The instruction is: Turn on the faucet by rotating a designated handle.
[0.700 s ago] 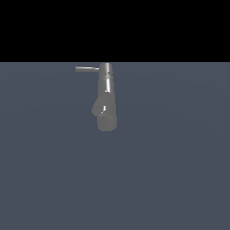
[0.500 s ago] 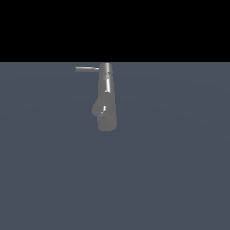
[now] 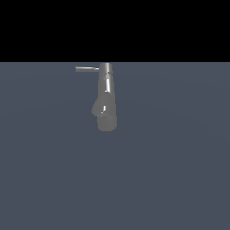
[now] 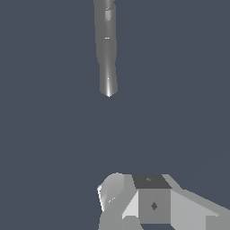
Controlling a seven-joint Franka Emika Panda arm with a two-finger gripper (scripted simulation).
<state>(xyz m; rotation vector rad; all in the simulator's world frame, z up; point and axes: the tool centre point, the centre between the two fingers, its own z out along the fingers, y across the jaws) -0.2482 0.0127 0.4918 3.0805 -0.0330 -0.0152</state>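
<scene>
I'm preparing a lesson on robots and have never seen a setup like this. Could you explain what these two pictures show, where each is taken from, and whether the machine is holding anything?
These are computer renders from a simulation, not photographs. The machine is a single robot arm, and its job is to turn on a faucet.

The exterior view comes from a camera off the arm. It shows the faucet, a grey metal fixture on a plain dark surface. A thin rod, the handle, sticks out from one end toward the exterior view's left. The arm itself is not in this picture.

The wrist view comes from a camera mounted on the arm. The pale blocky shapes at the edge are part of the hand. Ahead of it, with bare surface between, lies the faucet.

The hand touches nothing. Whether it is open or shut cannot be told.
</scene>
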